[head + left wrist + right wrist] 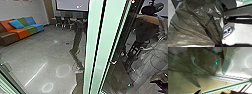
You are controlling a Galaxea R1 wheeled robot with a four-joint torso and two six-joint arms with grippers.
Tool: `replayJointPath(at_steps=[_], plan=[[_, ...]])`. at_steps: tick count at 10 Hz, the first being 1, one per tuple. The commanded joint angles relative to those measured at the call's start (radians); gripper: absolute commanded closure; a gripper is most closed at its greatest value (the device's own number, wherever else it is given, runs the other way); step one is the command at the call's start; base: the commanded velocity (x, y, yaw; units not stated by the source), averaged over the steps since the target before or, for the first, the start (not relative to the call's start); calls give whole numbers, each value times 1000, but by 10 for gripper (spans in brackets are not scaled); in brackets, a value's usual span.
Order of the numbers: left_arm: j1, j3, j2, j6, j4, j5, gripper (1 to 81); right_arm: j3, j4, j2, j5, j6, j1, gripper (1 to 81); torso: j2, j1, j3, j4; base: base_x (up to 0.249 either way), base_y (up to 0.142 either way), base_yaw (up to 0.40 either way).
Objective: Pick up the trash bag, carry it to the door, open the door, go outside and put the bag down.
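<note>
You have the trash bag (196,25) clenched at its gathered end in your left gripper (218,44), folds fanning away, but I can't tell how your right jaws stand near the pale-green edge (228,86).

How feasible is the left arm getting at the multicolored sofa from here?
Probably not: the sofa sits by the far wall, across an expanse of floor, and the trash bag bulges close to the left wrist camera.
</note>
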State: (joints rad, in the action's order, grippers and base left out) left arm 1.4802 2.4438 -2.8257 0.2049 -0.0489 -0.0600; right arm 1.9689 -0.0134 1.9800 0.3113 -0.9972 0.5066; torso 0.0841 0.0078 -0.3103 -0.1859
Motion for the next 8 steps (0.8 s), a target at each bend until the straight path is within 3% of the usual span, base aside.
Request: replayJointPath(at_steps=[1,2,3,5,7,8], plan=[[-18,-8,6,2,-5,-72,811,21,41,-62,38,-18,-150,10,0,0,-1,3,0,0,0],[-17,-8,6,2,-5,-72,811,17,84,-57,68,-18,-160,10,0,0,4,-18,0,0,0],[-17,-8,6,2,-5,-72,811,4,130,-60,89,-18,-176,10,0,0,7,-27,0,0,0],[-17,-8,6,2,-6,-72,811,-13,267,-45,160,-18,-210,10,0,0,7,-28,0,0,0],[-17,3,5,2,-8,-72,811,-58,383,-50,163,-23,-236,10,0,0,7,-28,0,0,0],[-17,6,3,2,-8,-72,811,-61,398,-51,164,-21,-242,10,0,0,7,-28,0,0,0]])
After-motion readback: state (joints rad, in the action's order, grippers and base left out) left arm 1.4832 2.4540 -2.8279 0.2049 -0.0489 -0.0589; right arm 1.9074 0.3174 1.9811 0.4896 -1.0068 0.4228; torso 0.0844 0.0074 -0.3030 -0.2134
